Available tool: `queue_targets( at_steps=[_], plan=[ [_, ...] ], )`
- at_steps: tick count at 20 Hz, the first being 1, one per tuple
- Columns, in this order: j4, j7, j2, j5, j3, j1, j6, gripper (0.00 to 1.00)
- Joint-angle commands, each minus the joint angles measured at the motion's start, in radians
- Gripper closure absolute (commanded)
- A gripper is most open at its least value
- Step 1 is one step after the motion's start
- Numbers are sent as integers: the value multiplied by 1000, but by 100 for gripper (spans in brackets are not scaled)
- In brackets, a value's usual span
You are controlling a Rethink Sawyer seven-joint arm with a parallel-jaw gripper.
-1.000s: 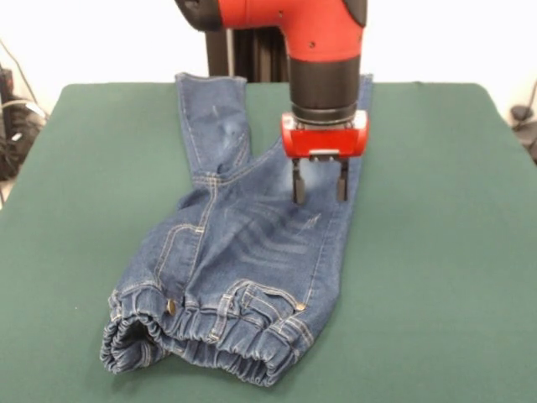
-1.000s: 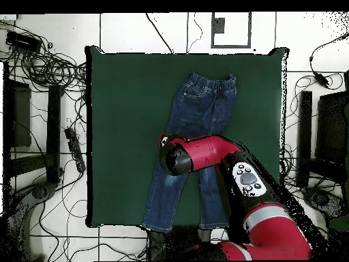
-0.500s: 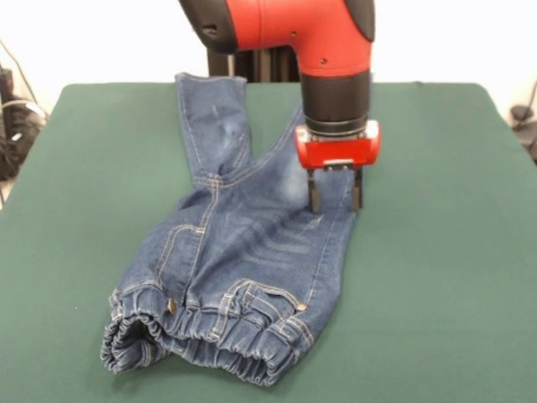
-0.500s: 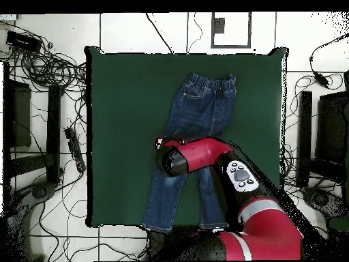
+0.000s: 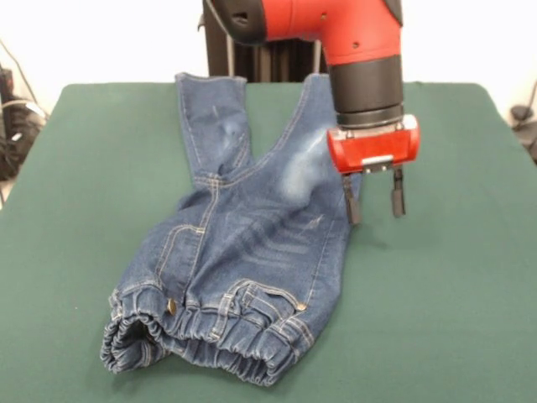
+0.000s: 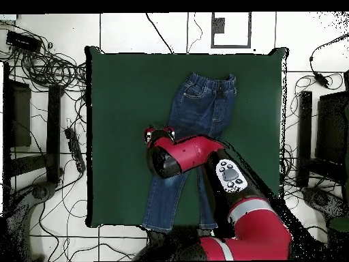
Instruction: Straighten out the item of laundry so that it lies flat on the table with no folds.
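The item of laundry (image 5: 243, 252) is a small pair of blue jeans lying on the green table (image 5: 445, 277), gathered waistband nearest the camera and both legs running away toward the far edge. The waist end is bunched and rumpled. My gripper (image 5: 372, 201) hangs open just off the jeans' right edge, one finger over the leg's hem line and the other over bare felt, holding nothing. From above, the jeans (image 6: 201, 109) show with the waistband at the top, and the red arm covers the gripper (image 6: 158, 134) beside the left leg.
Cables and dark equipment (image 6: 48, 75) lie on the floor left of the table. More dark equipment stands on the right side. Green felt (image 6: 116, 136) stretches wide on both sides of the jeans.
My gripper has slid sideways from above the jeans' leg to its outer edge, rightward in the front view, and stayed open. The jeans have not moved.
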Motion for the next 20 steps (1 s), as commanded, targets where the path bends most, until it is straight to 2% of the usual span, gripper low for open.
queue_targets(
  at_steps=[1,3,11,20],
  plan=[
    [14,-27,15,51,118,-20,199,0],
    [2,-46,37,73,117,-23,269,0],
    [-11,-28,54,85,88,-3,315,0],
    [-40,-3,104,47,83,11,247,0]
  ],
)
